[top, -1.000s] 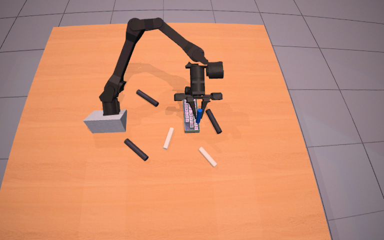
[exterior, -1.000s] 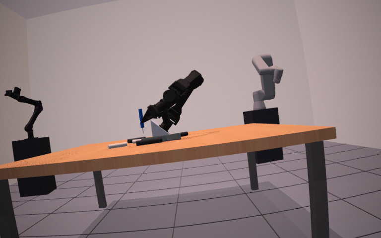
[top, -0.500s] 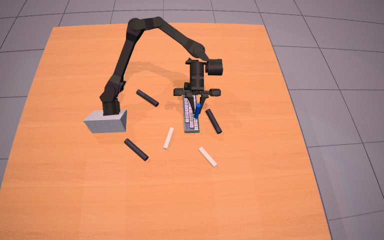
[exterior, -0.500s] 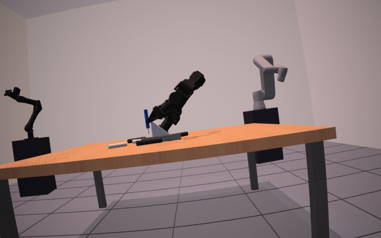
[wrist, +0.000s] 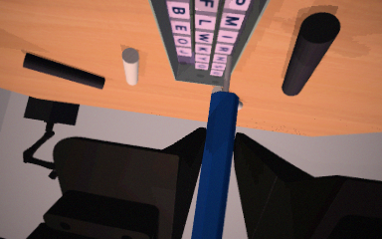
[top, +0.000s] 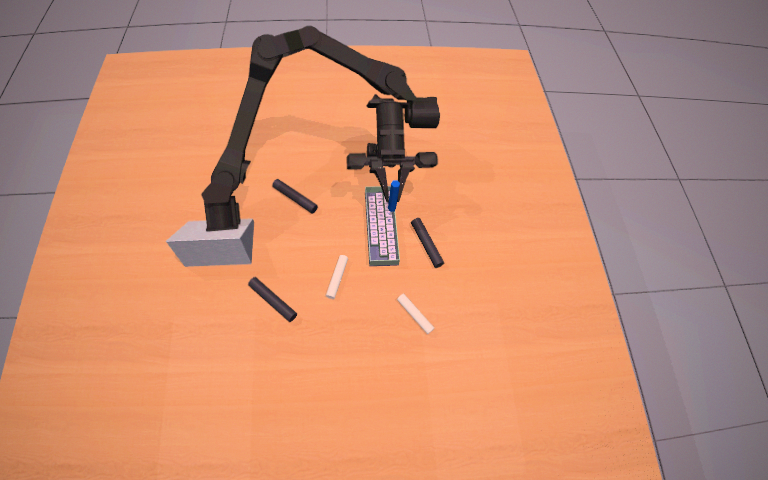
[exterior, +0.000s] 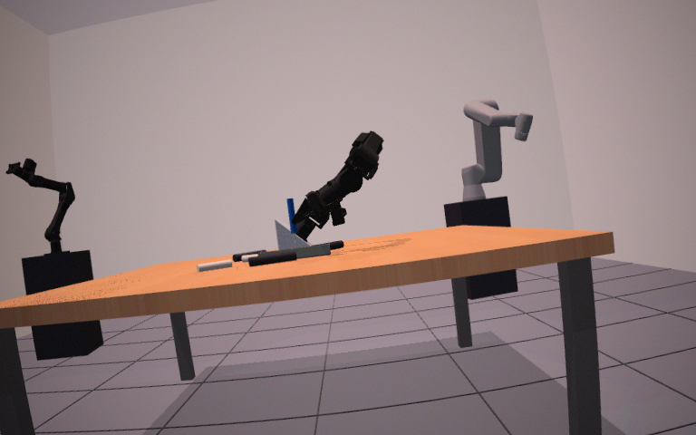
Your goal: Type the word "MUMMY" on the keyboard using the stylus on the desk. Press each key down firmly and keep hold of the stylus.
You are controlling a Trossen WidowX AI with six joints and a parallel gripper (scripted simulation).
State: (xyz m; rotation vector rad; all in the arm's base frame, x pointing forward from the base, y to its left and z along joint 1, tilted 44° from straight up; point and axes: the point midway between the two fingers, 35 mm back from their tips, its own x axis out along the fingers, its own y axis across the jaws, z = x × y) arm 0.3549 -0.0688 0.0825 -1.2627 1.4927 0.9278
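Note:
My gripper (top: 393,199) (wrist: 219,136) is shut on the blue stylus (top: 394,196) (exterior: 291,215) (wrist: 216,164), which stands nearly upright between the fingertips. Its thin grey tip (wrist: 228,75) points down over the keyboard's right-hand key column in the wrist view. In the exterior view the tip appears slightly above the keyboard (top: 384,262) (exterior: 314,250) (wrist: 194,80); exact contact is unclear. The keyboard is a narrow green-grey tray with pink lettered keys. The M key (wrist: 231,21) shows in the right-hand column of the wrist view, above I and R. The U and Y keys are too small or hidden to tell.
A black cylinder (top: 427,242) (wrist: 310,55) lies close right of the keyboard. Two other black cylinders (top: 294,195) (top: 272,299) lie to its left. White cylinders (top: 336,276) (top: 415,313) lie beyond its lower end. The grey base block (top: 215,249) stands farther left.

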